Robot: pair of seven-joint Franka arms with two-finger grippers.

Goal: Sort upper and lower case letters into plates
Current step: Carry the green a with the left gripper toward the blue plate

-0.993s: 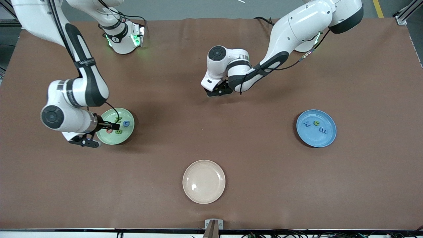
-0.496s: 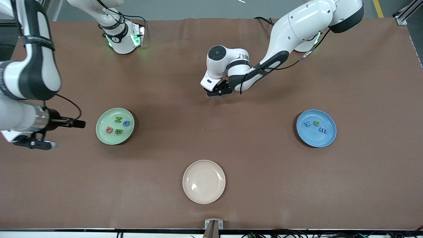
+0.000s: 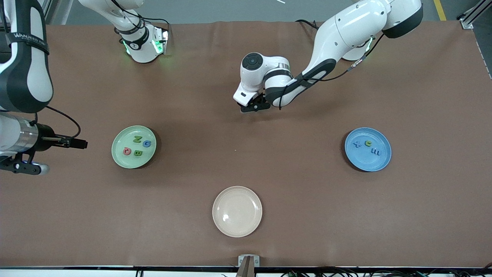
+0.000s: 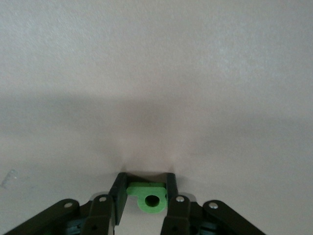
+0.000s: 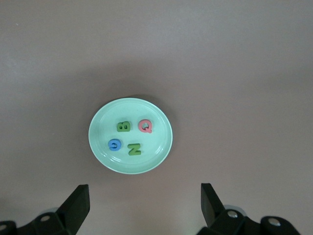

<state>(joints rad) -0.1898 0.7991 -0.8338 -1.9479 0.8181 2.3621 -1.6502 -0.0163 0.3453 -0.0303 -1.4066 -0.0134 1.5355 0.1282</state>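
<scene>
The green letter (image 4: 148, 198) sits clamped between the left gripper's (image 4: 144, 188) fingers, low over bare table midway between the two arms' ends, farther from the front camera than all three plates. A second ago those fingers were wider apart; they have since closed on the letter, so the pick looks done and the letter now needs carrying to a plate. Its shape, a round loop with a stem, reads to me as lower case, which would send it to the blue plate (image 3: 368, 149) at the left arm's end, where three small letters already lie. That plate is well apart from the gripper, nearer the camera.

The green plate (image 3: 133, 147) at the right arm's end holds Z, G, Q and B. The right gripper (image 5: 144, 205) was over this plate a second ago and has drawn away toward the table's edge; its fingers stand wide apart and empty, the plate now clear of them. That suggests its drop is finished

The beige plate (image 3: 237, 211), nearest the camera, holds nothing
</scene>
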